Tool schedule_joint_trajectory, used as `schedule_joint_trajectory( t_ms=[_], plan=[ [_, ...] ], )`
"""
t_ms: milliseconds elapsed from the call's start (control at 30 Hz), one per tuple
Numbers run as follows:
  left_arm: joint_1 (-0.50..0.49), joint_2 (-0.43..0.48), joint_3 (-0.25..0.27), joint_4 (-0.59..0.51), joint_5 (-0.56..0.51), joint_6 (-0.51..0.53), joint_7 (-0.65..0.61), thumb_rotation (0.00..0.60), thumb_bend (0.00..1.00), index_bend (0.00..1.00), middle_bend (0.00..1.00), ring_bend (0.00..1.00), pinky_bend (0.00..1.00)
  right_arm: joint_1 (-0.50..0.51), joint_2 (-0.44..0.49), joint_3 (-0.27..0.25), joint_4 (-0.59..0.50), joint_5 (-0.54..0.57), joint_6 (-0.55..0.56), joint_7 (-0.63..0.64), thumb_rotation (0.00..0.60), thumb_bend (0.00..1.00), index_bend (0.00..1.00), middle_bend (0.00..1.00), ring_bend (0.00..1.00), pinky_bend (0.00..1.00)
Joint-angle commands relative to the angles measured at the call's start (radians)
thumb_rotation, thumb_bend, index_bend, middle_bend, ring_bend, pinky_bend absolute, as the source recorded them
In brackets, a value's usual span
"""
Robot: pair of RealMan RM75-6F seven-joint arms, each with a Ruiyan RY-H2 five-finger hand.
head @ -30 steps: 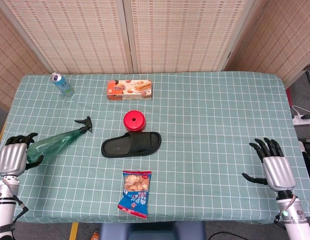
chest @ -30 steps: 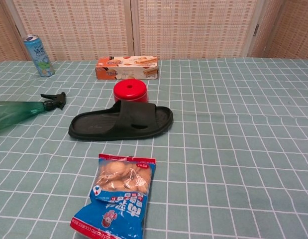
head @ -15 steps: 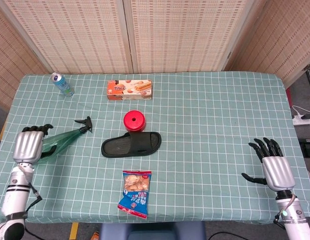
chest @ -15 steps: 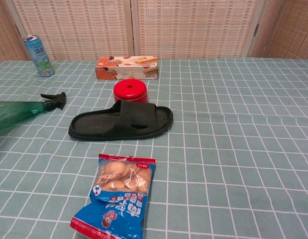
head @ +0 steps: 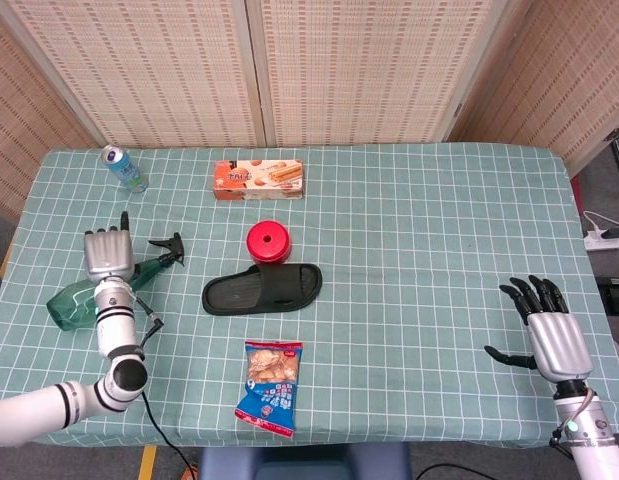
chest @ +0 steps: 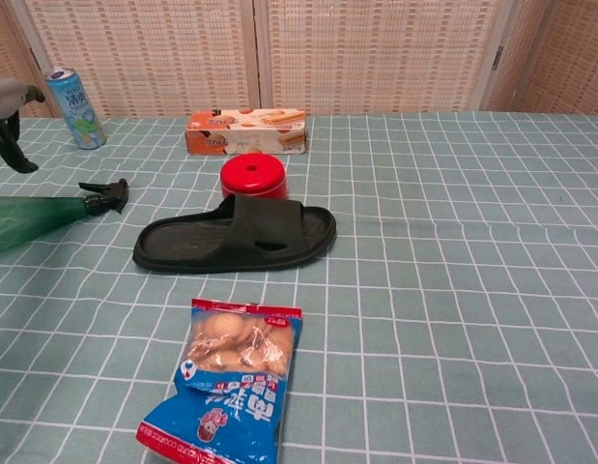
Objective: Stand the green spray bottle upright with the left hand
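Since the earlier frames the left robot hand (head: 107,252) has swung up and inward from the left edge of the surface (head: 439,250), and it now hangs over the middle of the green spray bottle (head: 84,293), palm away from the camera; whether its fingers touch the bottle cannot be told, though they look loosely apart with nothing held. That bottle lies on its side near the left edge, base toward the edge and black trigger head (head: 170,247) pointing inward. Just beside the head, open cloth separates it from the black slipper (head: 262,288), with the red lid (head: 268,241) behind it. A snack bag (head: 270,386) sits near the front edge, a biscuit box (head: 257,179) toward the back, and a can (head: 122,168) at the back left corner. By the right edge, the right robot hand (head: 545,333) rests with fingers spread, empty, well apart from everything.
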Motion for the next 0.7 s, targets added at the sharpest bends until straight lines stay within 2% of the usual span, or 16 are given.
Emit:
schedule_joint_trajectory(
  t_ms=[33,200,467,700],
  plan=[
    [-0.095,-0.157,-0.011,0.234,-0.081,0.012,0.068,0.600,0.25,0.10,0.37,0.35,0.31,0.000,0.003,0.001,-0.001,0.003,-0.003,0.013,0.600,0.00,0.17,0.12,0.00,0.00],
    [-0.105,-0.211,-0.015,0.344,-0.058,-0.015,0.050,0.600,0.26,0.14,0.39,0.35,0.27,0.001,0.007,0.000,0.001,0.002,-0.008,0.021,0.600,0.00,0.17,0.12,0.00,0.00],
    [-0.118,-0.257,-0.029,0.418,-0.068,-0.047,0.095,0.600,0.26,0.22,0.39,0.35,0.25,0.002,0.007,0.001,-0.003,0.005,-0.009,0.014,0.600,0.00,0.17,0.12,0.00,0.00],
    [-0.138,-0.294,-0.093,0.442,-0.144,-0.026,0.169,0.600,0.26,0.27,0.39,0.36,0.17,-0.001,0.006,0.000,-0.006,0.007,-0.005,0.008,0.600,0.00,0.17,0.12,0.00,0.00]
  ],
)
